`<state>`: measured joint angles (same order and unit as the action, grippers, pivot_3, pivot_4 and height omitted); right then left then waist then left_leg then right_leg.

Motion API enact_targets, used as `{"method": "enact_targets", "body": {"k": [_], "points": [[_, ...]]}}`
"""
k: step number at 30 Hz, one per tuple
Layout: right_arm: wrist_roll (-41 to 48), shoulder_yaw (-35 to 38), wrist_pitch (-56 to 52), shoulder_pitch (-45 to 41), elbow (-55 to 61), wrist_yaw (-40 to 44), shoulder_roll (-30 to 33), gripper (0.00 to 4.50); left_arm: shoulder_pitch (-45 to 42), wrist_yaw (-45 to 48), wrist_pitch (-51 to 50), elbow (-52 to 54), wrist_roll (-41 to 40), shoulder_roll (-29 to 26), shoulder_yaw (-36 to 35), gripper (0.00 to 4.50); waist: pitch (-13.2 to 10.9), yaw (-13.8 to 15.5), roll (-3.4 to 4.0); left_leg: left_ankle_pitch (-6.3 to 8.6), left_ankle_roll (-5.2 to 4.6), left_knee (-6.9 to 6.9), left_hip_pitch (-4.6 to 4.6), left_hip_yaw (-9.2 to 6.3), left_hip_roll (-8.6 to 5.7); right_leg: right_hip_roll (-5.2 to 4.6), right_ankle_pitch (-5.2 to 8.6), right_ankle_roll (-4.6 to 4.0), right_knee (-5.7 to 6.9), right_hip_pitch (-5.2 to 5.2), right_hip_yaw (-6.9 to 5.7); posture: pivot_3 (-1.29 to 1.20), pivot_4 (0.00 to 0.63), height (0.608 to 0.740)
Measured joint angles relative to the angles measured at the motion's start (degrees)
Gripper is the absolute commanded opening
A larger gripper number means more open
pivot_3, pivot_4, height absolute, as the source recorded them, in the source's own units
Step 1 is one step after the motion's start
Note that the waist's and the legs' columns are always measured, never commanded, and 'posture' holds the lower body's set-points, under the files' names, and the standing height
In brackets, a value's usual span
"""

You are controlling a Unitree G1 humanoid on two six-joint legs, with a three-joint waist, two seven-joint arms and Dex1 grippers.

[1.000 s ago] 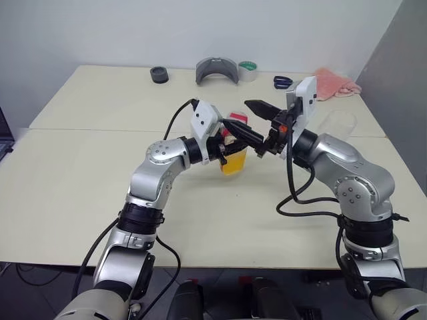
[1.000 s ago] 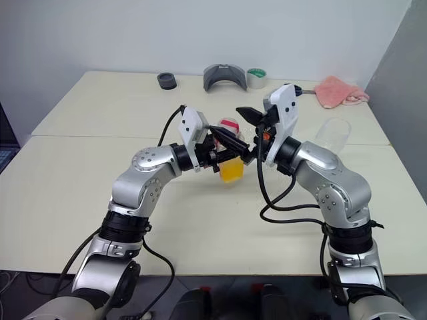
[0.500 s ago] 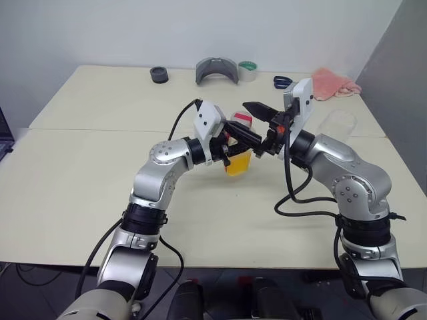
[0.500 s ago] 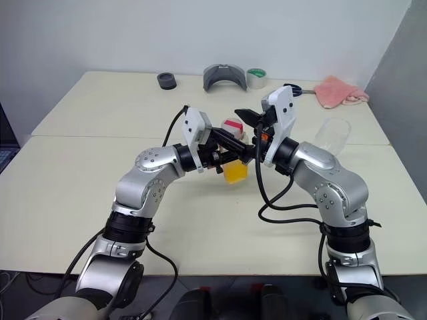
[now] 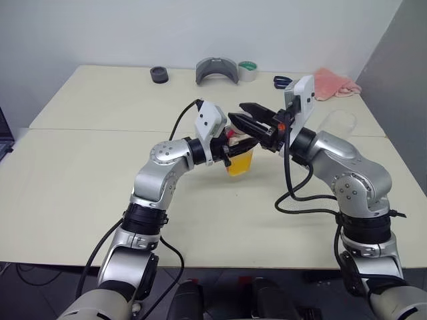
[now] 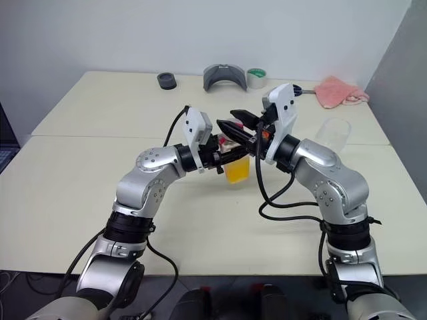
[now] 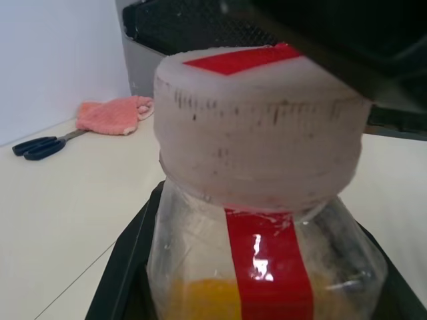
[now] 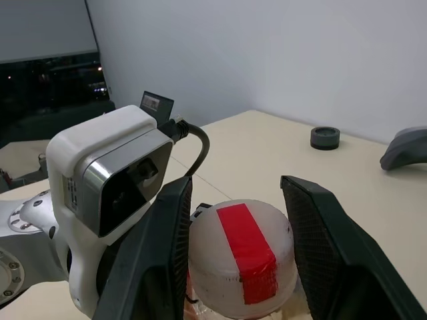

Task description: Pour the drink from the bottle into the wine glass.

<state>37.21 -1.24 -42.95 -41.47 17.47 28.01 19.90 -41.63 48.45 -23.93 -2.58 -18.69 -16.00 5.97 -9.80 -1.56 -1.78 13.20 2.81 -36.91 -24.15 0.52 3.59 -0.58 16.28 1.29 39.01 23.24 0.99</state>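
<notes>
Here we see the bottle [image 5: 239, 152] held above the table [image 5: 80, 180] near its middle, standing roughly upright, long axis vertical and cap [image 8: 241, 257] on top, with the drink [image 6: 236, 169] settled in its lower part. Our left gripper [image 5: 231, 148] is clamped on the bottle's body from the side. Our right gripper [image 8: 235, 253] straddles the cap, one finger on each side; we cannot tell whether the fingers [image 8: 320, 247] press on it. Beyond the right arm, the wine glass [image 6: 332, 135] stands on the table, well apart from the bottle.
</notes>
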Motion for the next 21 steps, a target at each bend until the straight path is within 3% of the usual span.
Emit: {"method": "enact_targets", "body": {"k": [12,19,21], "points": [[13.97,0.87,-8.81,-10.58,-4.56,21.07,7.36,1.77,3.88,7.65,-17.27,19.78,-17.80,-10.59,-3.87,1.94,-0.11,-0.17,0.17,0.00,0.00,0.00,0.03,-0.05,0.04,0.04,0.01,-0.01,0.01,0.00,0.00,0.00,0.150,0.740],[15.76,-0.09,-10.51,-13.74,-6.51,27.47,7.99,1.77,3.37,10.95,-21.07,22.19,-23.24,-13.92,-5.12,1.94,-0.14,0.02,0.18,0.00,0.00,-0.03,0.01,-0.05,0.02,0.04,0.01,-0.01,0.00,-0.01,-0.01,0.00,0.150,0.740],[15.79,-0.02,-10.58,-13.74,-6.59,28.14,8.43,2.51,3.04,11.13,-21.07,21.95,-23.23,-14.00,-4.74,1.94,-0.15,0.04,0.18,0.00,0.00,-0.03,0.01,-0.04,0.02,0.03,0.01,-0.01,0.00,-0.01,0.00,0.00,0.150,0.740]]}}
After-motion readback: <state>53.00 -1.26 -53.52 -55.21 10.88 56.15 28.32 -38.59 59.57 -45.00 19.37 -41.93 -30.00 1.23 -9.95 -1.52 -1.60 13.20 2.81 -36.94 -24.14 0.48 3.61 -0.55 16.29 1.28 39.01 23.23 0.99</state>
